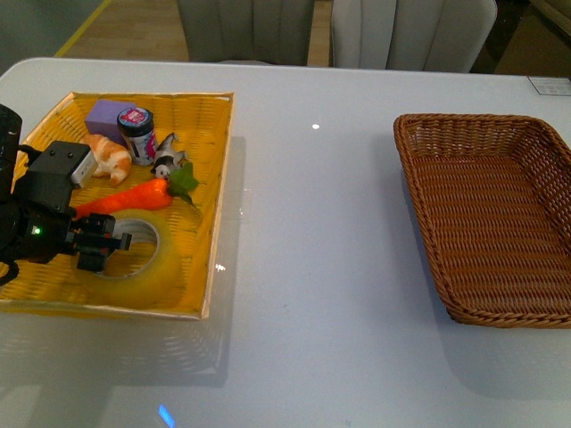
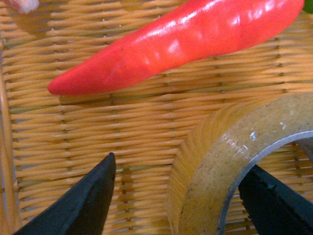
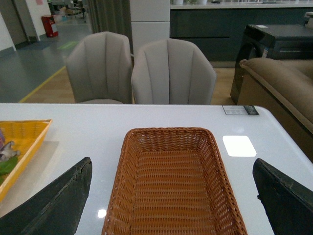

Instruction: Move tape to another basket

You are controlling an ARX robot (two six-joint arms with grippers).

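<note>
The tape (image 1: 147, 252) lies flat in the front part of the yellow basket (image 1: 220, 201), just in front of a red toy chili pepper. My left gripper (image 1: 101, 245) is open and low over the tape's left side. In the left wrist view the gripper (image 2: 178, 198) straddles the tape's wall (image 2: 210, 161), with one finger (image 2: 83, 205) outside the roll and the other (image 2: 274, 200) inside the core. The dark brown basket (image 1: 419, 205) stands empty at the right. My right gripper (image 3: 171, 208) is open in front of the near end of the brown basket (image 3: 166, 131); it does not show in the front view.
The yellow basket also holds a croissant (image 1: 109, 156), a purple block (image 1: 109, 114), a small can (image 1: 136, 134) and a small toy figure (image 1: 167, 160). The chili pepper lies close to the tape. White tabletop (image 1: 312, 250) separates the two baskets. Chairs (image 3: 171, 73) stand behind the table.
</note>
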